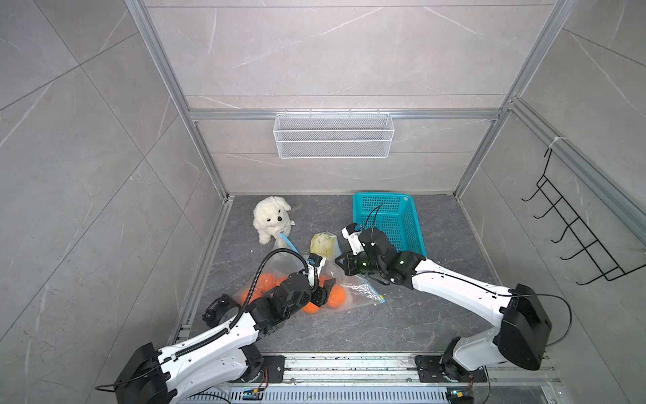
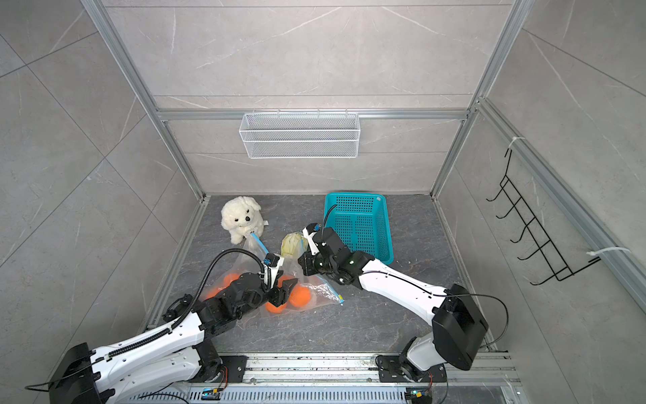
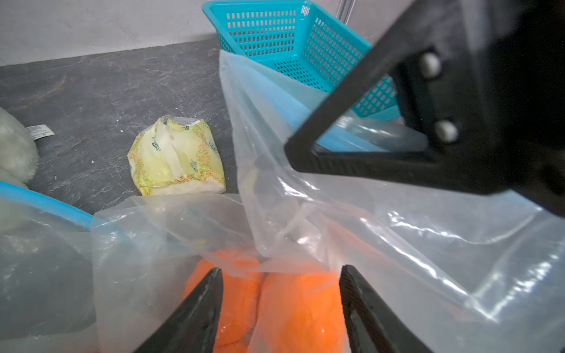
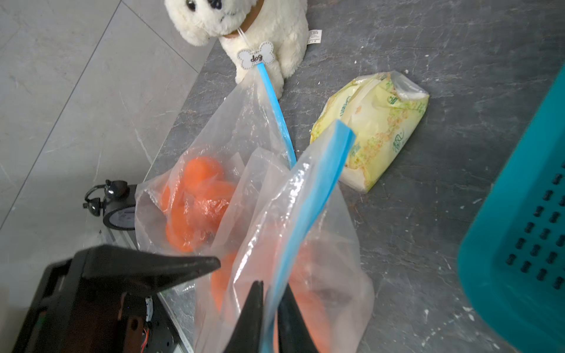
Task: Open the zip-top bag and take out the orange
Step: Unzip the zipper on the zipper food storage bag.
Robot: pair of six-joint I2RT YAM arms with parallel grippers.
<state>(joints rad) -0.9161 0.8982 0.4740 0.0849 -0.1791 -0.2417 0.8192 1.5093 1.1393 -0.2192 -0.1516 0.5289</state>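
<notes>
Zip-top bag (image 4: 275, 214): clear, on the dark floor (image 1: 349, 332), several oranges (image 3: 299, 308) inside
Right gripper (image 4: 272, 285): fingers pinching the bag's blue zip strip (image 4: 308, 211)
Left gripper (image 3: 279, 269): fingers spread, over the oranges in the bag
Teal basket (image 1: 402, 217): near the bag

Oranges (image 1: 337, 295) lie in the zip-top bag (image 1: 279, 257), centre front. Plush dog (image 1: 271, 217) sits behind it, leftward; packet (image 1: 323, 245) directly behind; basket (image 1: 388, 217) at right rear.
</notes>
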